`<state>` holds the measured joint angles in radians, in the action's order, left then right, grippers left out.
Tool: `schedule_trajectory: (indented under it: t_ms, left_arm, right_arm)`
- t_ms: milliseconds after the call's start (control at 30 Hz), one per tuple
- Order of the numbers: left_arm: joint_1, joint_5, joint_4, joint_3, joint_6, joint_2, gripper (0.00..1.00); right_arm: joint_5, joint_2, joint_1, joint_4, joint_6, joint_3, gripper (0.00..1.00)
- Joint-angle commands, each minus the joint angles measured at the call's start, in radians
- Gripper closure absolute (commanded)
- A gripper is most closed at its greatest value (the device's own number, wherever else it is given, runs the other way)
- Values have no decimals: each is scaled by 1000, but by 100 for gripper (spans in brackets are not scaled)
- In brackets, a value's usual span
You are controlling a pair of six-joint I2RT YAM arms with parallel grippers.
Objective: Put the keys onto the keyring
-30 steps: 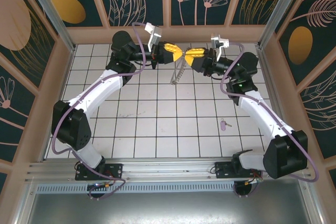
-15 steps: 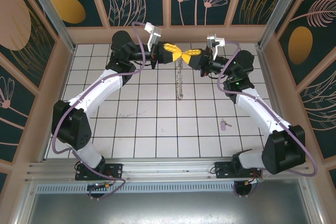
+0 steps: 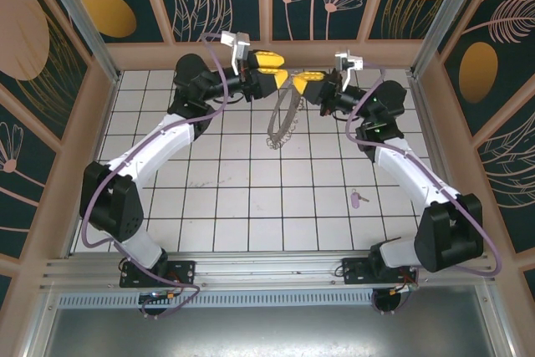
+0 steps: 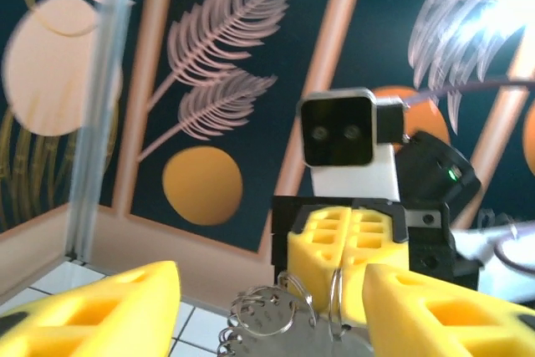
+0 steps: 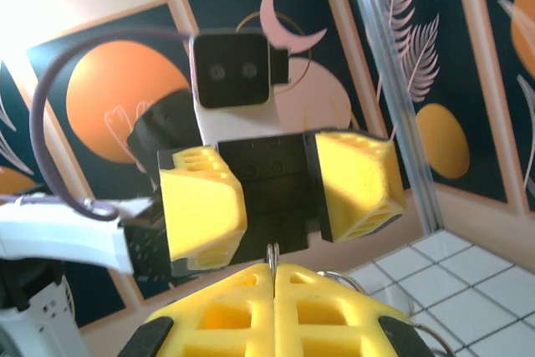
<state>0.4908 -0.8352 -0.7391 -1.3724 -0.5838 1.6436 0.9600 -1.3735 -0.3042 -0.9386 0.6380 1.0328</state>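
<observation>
Tiled floor (image 3: 234, 198), dangling keyring (image 3: 281, 123) (top obscured)

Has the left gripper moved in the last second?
Yes. The left gripper opened and shifted toward the far wall, leaving the keyring pinched in the shut right gripper.

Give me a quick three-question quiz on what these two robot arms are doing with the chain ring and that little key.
1. Fill in: the left gripper has its jaws ____.
2. Which gripper holds the keyring? A: the left one. B: the right gripper. C: both.
3. True or false: the key lies on the tiled floor, away from both grippers.
Key: 1 open; 2 B; 3 true.
</observation>
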Motion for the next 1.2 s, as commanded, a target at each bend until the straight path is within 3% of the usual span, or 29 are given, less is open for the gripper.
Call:
schedule_trajectory:
  t_ms: [0, 467, 767, 1167]
  left_arm:
    - [-3, 215, -148, 43, -108, -53, 36]
    - [-3, 262, -458, 55, -400, 51, 35]
    - [-3, 244, -515, 38, -486, 96, 38]
    - [-3, 209, -609, -19, -631, 187, 60]
  right_arm:
    - [-69, -10, 8, -247, 82, -1, 100]
    - [-396, -213, -20, -772, 370, 52, 100]
    - [-434, -305, -77, -790, 389, 137, 100]
    - [-460, -362, -115, -795, 412, 167, 100]
